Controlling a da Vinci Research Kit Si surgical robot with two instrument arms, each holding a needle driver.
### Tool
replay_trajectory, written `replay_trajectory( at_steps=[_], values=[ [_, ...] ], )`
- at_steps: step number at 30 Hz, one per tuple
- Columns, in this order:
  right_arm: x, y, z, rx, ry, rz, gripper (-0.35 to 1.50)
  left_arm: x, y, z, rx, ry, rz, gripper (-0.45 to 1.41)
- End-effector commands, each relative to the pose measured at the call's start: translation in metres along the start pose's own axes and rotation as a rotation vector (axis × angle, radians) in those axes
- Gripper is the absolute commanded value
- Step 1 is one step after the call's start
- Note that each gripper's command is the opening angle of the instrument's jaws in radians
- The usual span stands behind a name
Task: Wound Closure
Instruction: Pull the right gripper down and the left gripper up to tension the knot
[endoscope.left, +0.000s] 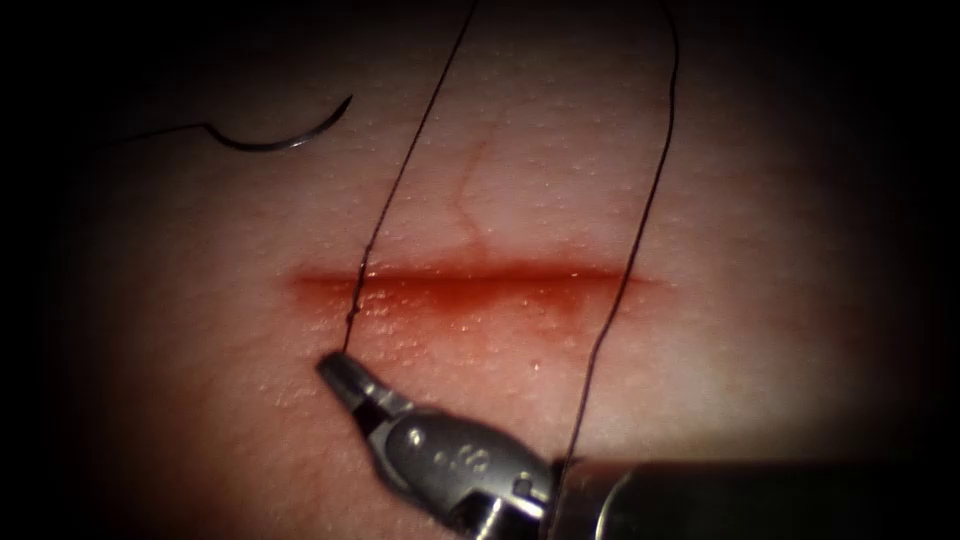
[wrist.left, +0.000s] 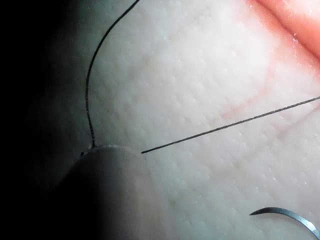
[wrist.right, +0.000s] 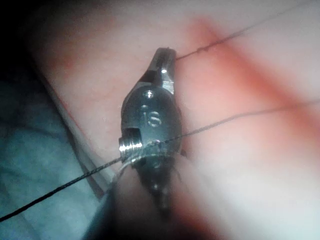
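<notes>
Closest to the lens came the right arm's pincer (endoscope.left: 338, 368), reaching in low from the right with its two jaws pressed together on the thread (endoscope.left: 400, 180), just below the cut (endoscope.left: 470, 280). From that grip the strand ran up across the left part of the cut, showed a small knot where it crossed, and climbed on out of sight at the top. A second stretch of thread came down farther right, crossed the cut near its right end and slipped behind the tool's shaft. In the right wrist view the same pincer (wrist.right: 165, 54) pinched the thread (wrist.right: 210, 47) at its tip, while another stretch lay across the tool's wrist. Red fluid (endoscope.left: 450, 305) coloured the cut and the skin just beneath it. On the pale tissue (endoscope.left: 780, 200) above and well to the left lay the curved needle (endoscope.left: 285, 140), free, flat on the surface, not in the tissue, its thread trailing away to the left. The left wrist view showed that needle (wrist.left: 290, 216) lying loose beside a taut strand (wrist.left: 230, 125).
</notes>
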Motion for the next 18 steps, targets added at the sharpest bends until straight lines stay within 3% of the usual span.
replay_trajectory(
  at_steps=[1,18],
  values=[
    [-0.0006,-0.0008,0.0002,0.003,0.0,0.0,-0.35,-0.0002,-0.0003,0.0009,0.004,0.003,0.003,-0.45],
    [-0.0007,-0.0043,-0.0025,0.021,-0.014,-0.008,-0.35,0.0006,-0.0012,0.0038,0.003,-0.005,0.025,-0.45]
  ],
)
